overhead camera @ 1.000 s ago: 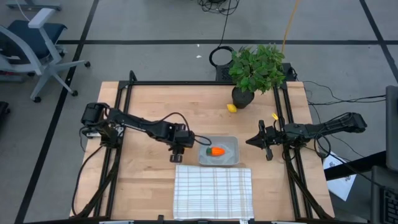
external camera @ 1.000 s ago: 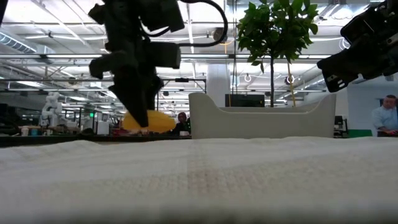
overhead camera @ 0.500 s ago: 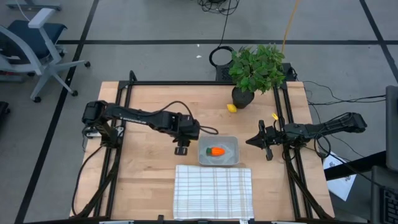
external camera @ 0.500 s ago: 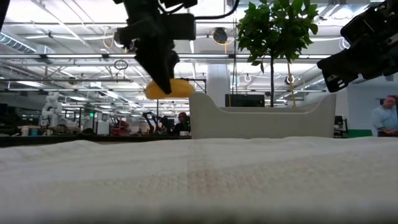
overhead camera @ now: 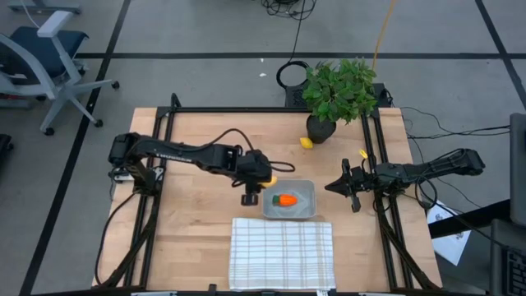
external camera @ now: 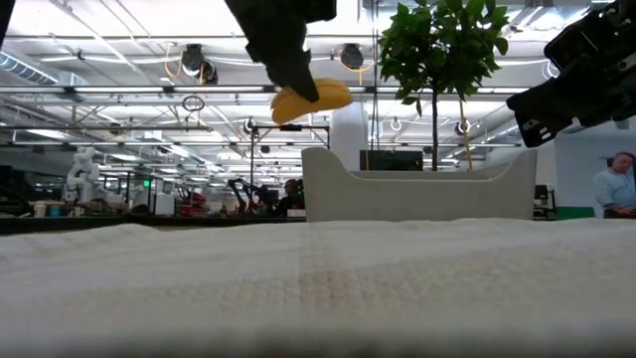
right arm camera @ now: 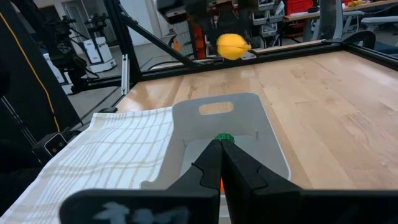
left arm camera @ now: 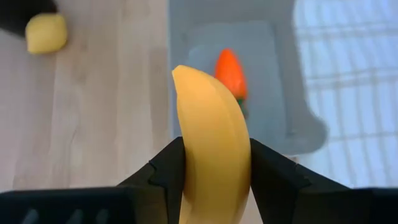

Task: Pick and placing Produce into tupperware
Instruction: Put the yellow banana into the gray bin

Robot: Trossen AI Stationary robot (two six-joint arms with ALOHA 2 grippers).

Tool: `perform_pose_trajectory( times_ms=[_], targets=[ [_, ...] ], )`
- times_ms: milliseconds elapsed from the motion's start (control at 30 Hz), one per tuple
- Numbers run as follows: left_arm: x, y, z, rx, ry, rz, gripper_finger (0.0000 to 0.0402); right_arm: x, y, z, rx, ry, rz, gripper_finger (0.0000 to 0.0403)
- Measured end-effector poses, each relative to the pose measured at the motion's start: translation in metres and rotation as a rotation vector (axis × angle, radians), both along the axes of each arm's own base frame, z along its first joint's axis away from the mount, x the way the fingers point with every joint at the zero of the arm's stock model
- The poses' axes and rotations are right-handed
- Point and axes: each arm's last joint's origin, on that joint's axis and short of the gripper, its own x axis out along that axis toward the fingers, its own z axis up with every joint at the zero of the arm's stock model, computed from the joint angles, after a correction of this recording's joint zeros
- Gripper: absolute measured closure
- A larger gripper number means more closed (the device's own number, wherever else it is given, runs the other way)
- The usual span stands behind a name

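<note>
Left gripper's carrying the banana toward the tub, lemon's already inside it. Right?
No. The carrot is in the tub, per the high view; the lemon lies on the table by the plant pot. Left gripper does hold the banana.

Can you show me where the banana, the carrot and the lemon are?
banana (left arm camera: 211, 149), left wrist view, middle of its yellow body between the fingers.
carrot (overhead camera: 286, 200), high view, its orange body inside the tub.
lemon (overhead camera: 306, 142), high view, its middle, on the table.
</note>
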Motion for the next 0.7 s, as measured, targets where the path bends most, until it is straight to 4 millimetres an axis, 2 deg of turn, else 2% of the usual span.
perform_pose_trajectory(
  times_ms=[267,500,700],
  targets=[
    [0.005,-0.010,0.004,-0.018,-0.075,-0.035,0.0254,0.000,0.000,0.001,0.001,-0.006,0.000,0.0403],
    [0.013,-0.012,0.011,-0.030,-0.182,-0.099,0.0254,0.000,0.000,0.001,0.001,-0.006,0.000,0.0403],
    [0.019,-0.013,0.017,-0.035,-0.205,-0.111,0.0254,0.000,0.000,0.001,0.001,-0.006,0.000,0.0403]
  ],
)
